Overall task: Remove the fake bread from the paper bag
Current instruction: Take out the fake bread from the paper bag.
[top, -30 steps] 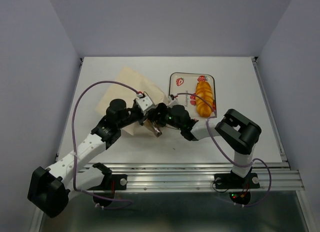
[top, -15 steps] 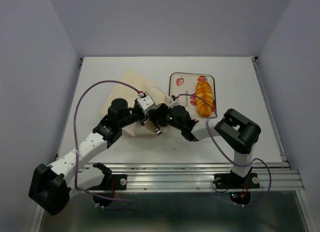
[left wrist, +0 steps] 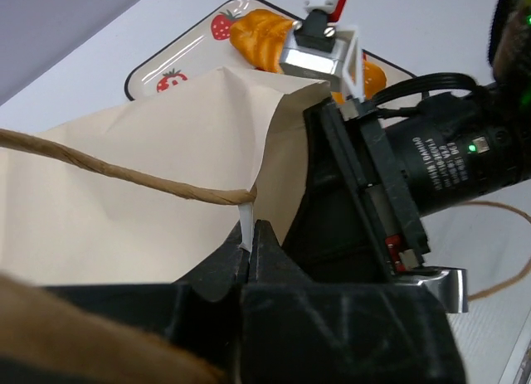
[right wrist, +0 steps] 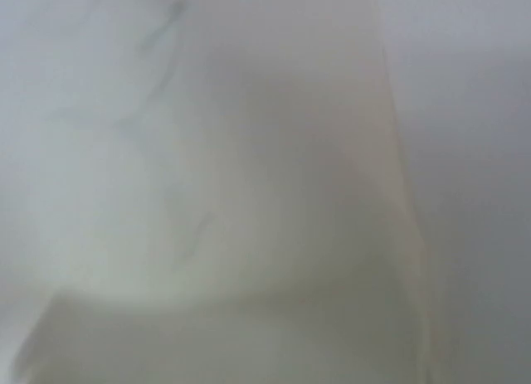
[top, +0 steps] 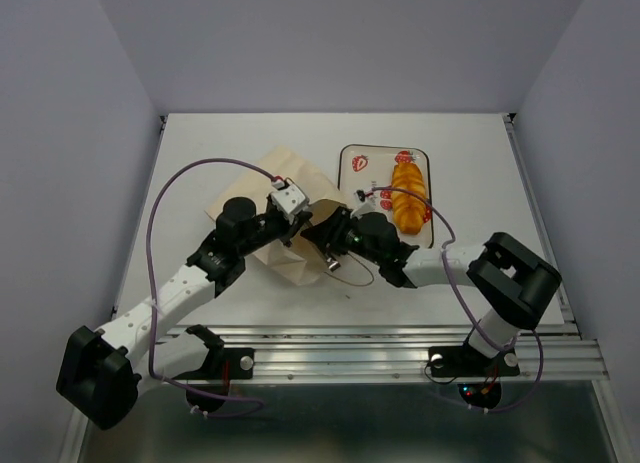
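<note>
The cream paper bag (top: pixel 298 178) lies on the table with its mouth toward my arms. It fills much of the left wrist view (left wrist: pixel 149 177). My left gripper (left wrist: pixel 251 235) is shut on the rim of the bag's mouth, next to a cord handle (left wrist: pixel 124 178); it also shows in the top view (top: pixel 296 235). My right arm's wrist (top: pixel 368 233) points into the bag's mouth, and its fingers are hidden inside. The right wrist view shows only blurred pale paper (right wrist: pixel 249 185). The long ridged loaf (top: pixel 407 193) lies on the strawberry-print tray (top: pixel 346 159). No croissant shows.
The tray sits right of the bag at mid-table; its rim shows in the left wrist view (left wrist: pixel 158 69) with the loaf (left wrist: pixel 257 31) on it. A loose cord handle loop (top: pixel 357 275) lies on the table by the right wrist. Grey walls stand on three sides.
The bag has swung to the right and its mouth has risen around my right gripper, which has drawn back to the right. The right arm's elbow has moved right. My left gripper still holds the rim.
</note>
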{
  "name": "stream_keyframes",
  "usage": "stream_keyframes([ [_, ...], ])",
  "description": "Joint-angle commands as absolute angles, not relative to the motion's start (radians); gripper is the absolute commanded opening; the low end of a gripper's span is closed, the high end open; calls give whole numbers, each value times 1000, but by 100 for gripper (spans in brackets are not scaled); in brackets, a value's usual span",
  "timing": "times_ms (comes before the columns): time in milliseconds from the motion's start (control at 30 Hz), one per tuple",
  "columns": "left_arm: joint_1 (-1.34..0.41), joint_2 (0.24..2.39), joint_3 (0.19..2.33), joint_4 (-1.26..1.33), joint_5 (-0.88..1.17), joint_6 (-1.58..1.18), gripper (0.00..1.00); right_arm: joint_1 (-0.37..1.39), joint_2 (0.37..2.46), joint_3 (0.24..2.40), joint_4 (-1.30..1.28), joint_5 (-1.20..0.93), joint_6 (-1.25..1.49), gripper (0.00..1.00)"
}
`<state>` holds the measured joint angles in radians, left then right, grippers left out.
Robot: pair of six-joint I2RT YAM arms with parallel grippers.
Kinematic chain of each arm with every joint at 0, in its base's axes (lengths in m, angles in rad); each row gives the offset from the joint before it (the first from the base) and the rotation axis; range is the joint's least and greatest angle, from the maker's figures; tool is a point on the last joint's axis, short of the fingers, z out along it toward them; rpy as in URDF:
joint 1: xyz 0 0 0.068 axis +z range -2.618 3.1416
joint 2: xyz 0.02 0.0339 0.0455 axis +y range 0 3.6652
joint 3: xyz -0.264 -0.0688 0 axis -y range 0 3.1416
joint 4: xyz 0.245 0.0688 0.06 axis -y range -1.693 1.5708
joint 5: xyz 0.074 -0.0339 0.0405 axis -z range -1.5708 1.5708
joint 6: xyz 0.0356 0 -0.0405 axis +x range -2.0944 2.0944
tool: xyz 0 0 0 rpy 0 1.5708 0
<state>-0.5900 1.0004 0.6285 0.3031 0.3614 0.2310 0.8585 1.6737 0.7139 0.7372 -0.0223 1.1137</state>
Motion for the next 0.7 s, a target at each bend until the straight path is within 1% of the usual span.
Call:
stream_keyframes([
  [0,-595,1005,669,371,285,190,0,865,1551,680,716,40,1069,19],
  [100,-595,1019,678,382,232,172,0,865,1461,657,644,60,1039,17],
  [267,-597,1023,696,394,184,149,0,865,1341,626,503,89,1023,17],
  [467,-595,1011,704,387,158,147,0,865,1195,574,341,97,1009,15],
  [667,-594,1011,709,364,104,134,0,865,1025,511,264,60,966,13],
])
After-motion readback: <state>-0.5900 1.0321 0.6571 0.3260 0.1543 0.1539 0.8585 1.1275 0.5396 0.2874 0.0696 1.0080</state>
